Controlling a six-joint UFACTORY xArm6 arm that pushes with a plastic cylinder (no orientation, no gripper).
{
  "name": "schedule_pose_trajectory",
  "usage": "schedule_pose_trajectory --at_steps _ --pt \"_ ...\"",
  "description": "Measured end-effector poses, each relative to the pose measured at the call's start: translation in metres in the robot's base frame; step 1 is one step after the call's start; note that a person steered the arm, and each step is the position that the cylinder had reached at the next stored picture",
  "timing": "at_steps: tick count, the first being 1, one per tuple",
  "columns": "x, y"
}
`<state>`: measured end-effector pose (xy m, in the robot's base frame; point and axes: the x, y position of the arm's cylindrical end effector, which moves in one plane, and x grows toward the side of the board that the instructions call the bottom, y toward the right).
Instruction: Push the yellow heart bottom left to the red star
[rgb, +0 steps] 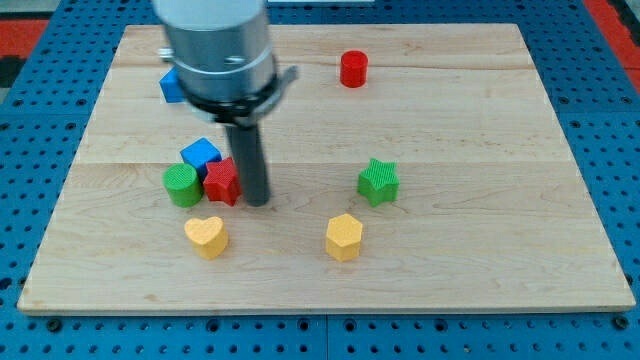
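Listing from the task's thing outward: yellow heart (206, 236), lying just below-left of the red star (222, 182), apart from it. Our tool, a plain rod with nothing to open and nothing held, sets its tip (258, 201) touching or just beside the star's right flank. We judge placement nearly met; any next move calls for rounding to the heart's far side. Green cylinder (182, 185) and blue cube (200, 154) crowd the star. Containers: none on the table (480, 120).

High, angled view over board (450, 270)
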<state>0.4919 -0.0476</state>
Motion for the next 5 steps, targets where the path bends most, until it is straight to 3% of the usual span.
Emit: schedule_pose_trajectory --at_steps 1,3,5 --pt "0.029 0.014" --pt "0.100 -0.030" --pt "0.059 -0.094"
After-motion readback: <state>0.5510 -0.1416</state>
